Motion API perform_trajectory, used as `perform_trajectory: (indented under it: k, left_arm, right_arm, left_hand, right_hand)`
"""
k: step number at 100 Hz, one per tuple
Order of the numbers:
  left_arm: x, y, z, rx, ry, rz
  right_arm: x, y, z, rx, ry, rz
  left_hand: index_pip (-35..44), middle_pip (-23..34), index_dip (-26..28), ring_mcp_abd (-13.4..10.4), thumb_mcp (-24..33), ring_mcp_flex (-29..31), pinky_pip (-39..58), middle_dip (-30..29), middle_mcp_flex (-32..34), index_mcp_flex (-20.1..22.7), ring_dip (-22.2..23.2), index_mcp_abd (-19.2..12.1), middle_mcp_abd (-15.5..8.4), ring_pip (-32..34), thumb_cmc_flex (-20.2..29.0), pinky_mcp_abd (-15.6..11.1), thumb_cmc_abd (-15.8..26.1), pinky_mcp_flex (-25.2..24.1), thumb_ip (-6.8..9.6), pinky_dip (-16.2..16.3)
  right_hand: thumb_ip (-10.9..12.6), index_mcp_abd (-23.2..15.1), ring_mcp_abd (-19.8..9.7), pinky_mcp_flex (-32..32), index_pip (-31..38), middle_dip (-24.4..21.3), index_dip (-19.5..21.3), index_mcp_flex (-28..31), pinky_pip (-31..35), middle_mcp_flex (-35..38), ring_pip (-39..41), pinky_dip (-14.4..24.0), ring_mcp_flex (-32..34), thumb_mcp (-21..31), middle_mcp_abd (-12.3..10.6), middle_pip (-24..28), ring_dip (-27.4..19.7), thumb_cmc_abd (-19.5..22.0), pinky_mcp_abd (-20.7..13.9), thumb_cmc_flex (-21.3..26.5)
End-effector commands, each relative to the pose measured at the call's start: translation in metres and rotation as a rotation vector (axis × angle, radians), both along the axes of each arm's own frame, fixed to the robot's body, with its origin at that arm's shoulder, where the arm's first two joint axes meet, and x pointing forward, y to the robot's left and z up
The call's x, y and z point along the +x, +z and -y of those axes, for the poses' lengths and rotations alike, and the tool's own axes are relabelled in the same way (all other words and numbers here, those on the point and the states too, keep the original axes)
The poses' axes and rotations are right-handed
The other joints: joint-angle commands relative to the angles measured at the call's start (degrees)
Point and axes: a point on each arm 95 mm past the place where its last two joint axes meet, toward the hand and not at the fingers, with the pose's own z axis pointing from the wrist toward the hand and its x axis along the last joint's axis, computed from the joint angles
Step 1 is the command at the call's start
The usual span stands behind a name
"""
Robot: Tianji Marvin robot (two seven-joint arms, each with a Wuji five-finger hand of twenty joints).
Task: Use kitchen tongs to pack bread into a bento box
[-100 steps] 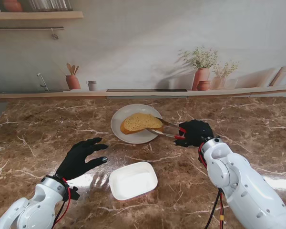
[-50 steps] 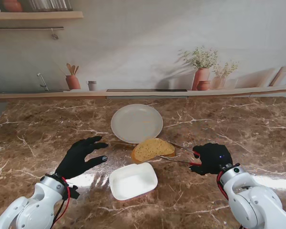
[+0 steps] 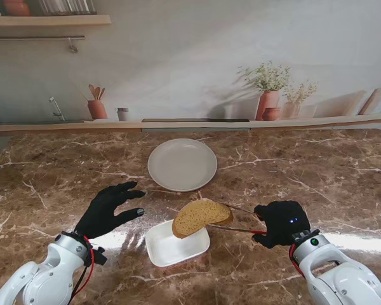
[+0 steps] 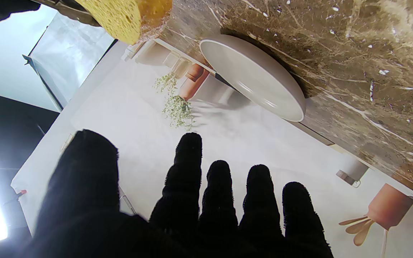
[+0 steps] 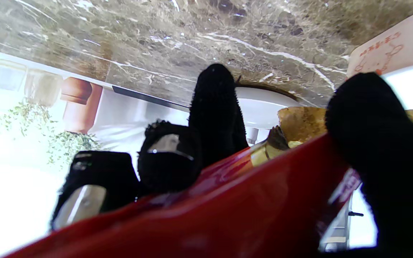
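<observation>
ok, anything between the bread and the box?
Nothing visible. The bread, held in the tongs by the right robot hand, hangs tilted over the box, whose interior looks bare. The left robot hand is open, off to the side.

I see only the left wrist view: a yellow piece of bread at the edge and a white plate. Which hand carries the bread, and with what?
Observer: The right hand carries it. It is shut on red-handled tongs that pinch the bread.
Operator: Where is the bread with respect to the box?
Observer: In the stand view the slice overlaps the far right part of the white bento box, tilted, not yet laid in it.
Operator: Is anything on the plate?
Observer: No, the plate holds nothing; it lies farther from me than the box.
Operator: And my left hand?
Observer: The left hand is open, fingers spread, left of the box, holding nothing.
</observation>
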Motion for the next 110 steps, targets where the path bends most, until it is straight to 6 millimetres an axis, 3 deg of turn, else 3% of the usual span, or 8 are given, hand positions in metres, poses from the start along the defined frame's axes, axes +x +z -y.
perform_trajectory:
  k: [1, 44, 68, 79, 87, 100, 110]
  left_arm:
    - [-0.002, -0.003, 0.001, 0.0, 0.0, -0.008]
    - [-0.003, -0.005, 0.001, 0.004, 0.003, -0.013]
    - [-0.005, -0.008, 0.002, 0.0, 0.009, -0.018]
    - [-0.005, -0.008, 0.003, -0.002, 0.01, -0.017]
    - [-0.005, -0.007, 0.002, 0.0, 0.009, -0.018]
    - [-0.005, -0.007, 0.003, 0.002, 0.007, -0.019]
    - [-0.005, -0.007, 0.003, 0.002, 0.007, -0.018]
  right_arm:
    - [-0.005, -0.001, -0.006, -0.002, 0.007, -0.022]
    - [-0.003, 0.004, -0.023, -0.075, 0.059, -0.019]
    - [0.0, 0.002, -0.03, -0.117, 0.069, -0.019]
    - [0.001, 0.002, -0.03, -0.129, 0.075, -0.021]
    - [0.002, 0.003, -0.03, -0.136, 0.074, -0.019]
    - [0.003, 0.005, -0.029, -0.145, 0.083, -0.011]
    - [0.004, 0.006, -0.029, -0.145, 0.095, -0.001]
  left_hand:
    - [0.34, -0.6, 0.47, -2.2, -2.21, -1.27, -1.54, -0.29, 0.39, 0.76, -0.66, -1.92, -0.12, -1.37, 0.11, -1.46, 1.92, -0.54, 0.28, 0.02]
    - [0.25, -0.72, 0.43, -2.28, -2.17, -1.38, -1.66, -0.35, 0.27, 0.64, -0.73, -1.84, -0.08, -1.48, 0.18, -1.51, 2.02, -0.57, 0.29, -0.1]
    - [0.17, -0.77, 0.42, -2.25, -2.2, -1.43, -1.72, -0.38, 0.24, 0.59, -0.77, -1.75, -0.08, -1.53, 0.26, -1.41, 2.01, -0.57, 0.28, -0.13]
    - [0.15, -0.74, 0.41, -2.21, -2.21, -1.43, -1.72, -0.37, 0.26, 0.59, -0.77, -1.72, -0.02, -1.52, 0.25, -1.34, 2.03, -0.6, 0.27, -0.11]
    - [0.17, -0.7, 0.42, -2.15, -2.16, -1.36, -1.71, -0.35, 0.33, 0.65, -0.75, -1.74, -0.04, -1.47, 0.34, -1.41, 2.04, -0.57, 0.29, -0.1]
    - [0.22, -0.62, 0.43, -2.21, -2.2, -1.29, -1.67, -0.31, 0.39, 0.72, -0.72, -1.77, -0.05, -1.41, 0.29, -1.37, 1.99, -0.58, 0.28, -0.07]
    - [0.25, -0.6, 0.44, -2.15, -2.2, -1.29, -1.66, -0.3, 0.39, 0.78, -0.69, -1.79, -0.01, -1.38, 0.26, -1.43, 1.97, -0.56, 0.28, -0.07]
  right_hand:
    - [-0.74, -8.46, -4.07, 0.36, 3.49, 0.56, -0.87, 6.5, 7.52, 3.53, 5.08, 1.33, 2.26, 8.2, 1.16, -0.11, 3.61, 7.14, -0.42, 5.31]
    - [-0.23, -8.15, -4.6, 0.41, 1.77, 0.58, -0.67, 6.22, 7.2, 2.84, 4.62, 1.56, 2.31, 6.94, 1.09, -0.47, 3.89, 8.44, -1.47, 5.11]
    - [0.52, -9.06, -6.31, 0.24, -1.12, 0.32, -0.66, 5.18, 6.42, 1.8, 3.31, 1.6, 2.39, 3.93, 0.09, -1.07, 3.75, 10.66, -3.7, 5.2]
    - [0.64, -9.17, -7.0, 0.15, -1.64, 0.27, -0.74, 3.75, 6.04, 0.85, 2.51, 1.67, 2.43, -0.11, -0.42, -1.34, 3.7, 11.52, -4.71, 8.45]
    - [0.77, -9.57, -7.58, -0.07, -0.59, 0.3, -1.68, 2.36, 5.76, 0.38, 1.8, 1.76, 2.46, -2.47, -0.86, -1.42, 3.58, 9.22, -5.31, 11.61]
    - [1.89, -9.62, -7.98, -0.26, -1.06, 0.27, -2.18, 1.93, 5.47, -0.26, 1.27, 1.83, 2.43, -4.22, -1.34, -1.58, 3.5, 6.13, -5.82, 12.49]
    - [1.78, -9.97, -7.97, -0.28, 0.3, 0.39, -2.42, 1.44, 5.36, -0.11, 1.2, 1.92, 2.48, -4.9, -1.34, -1.34, 3.64, 7.59, -6.07, 13.63]
